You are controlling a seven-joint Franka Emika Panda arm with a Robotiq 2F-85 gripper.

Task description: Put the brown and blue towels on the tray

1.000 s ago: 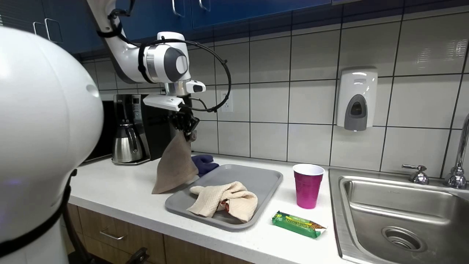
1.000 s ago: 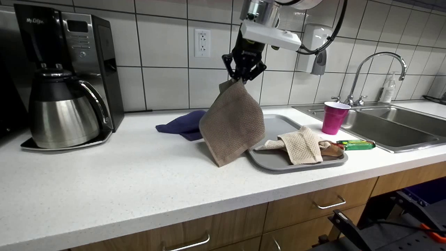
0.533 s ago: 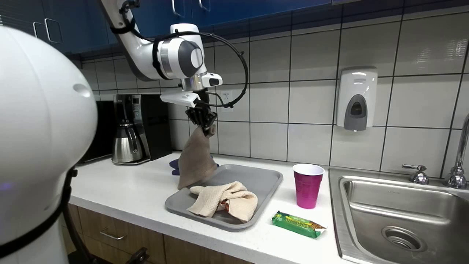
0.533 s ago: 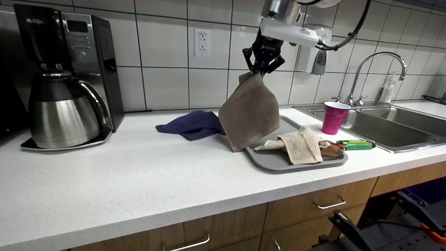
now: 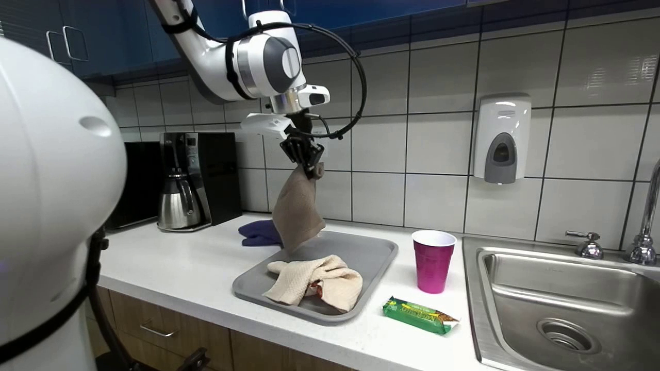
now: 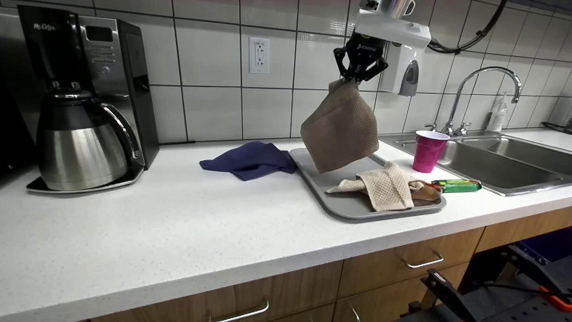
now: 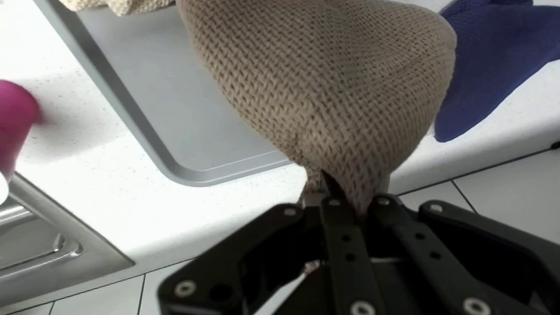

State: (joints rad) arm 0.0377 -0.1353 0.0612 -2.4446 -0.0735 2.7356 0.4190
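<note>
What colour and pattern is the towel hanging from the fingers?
The towel is plain taupe-brown with a small, regular textured weave, clearest in the wrist view.

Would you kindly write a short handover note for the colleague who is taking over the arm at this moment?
Gripper: shut on the brown towel, near its top.
Brown towel: hangs from the gripper over the tray; whether its lowest corner touches, I cannot tell.
Blue towel: crumpled on the counter, close beside the tray.
Tray: on the counter, with a cream cloth lying on it.
Done: brown towel picked up.
Left: lower and release the brown towel onto the tray, then bring the blue towel over.
</note>
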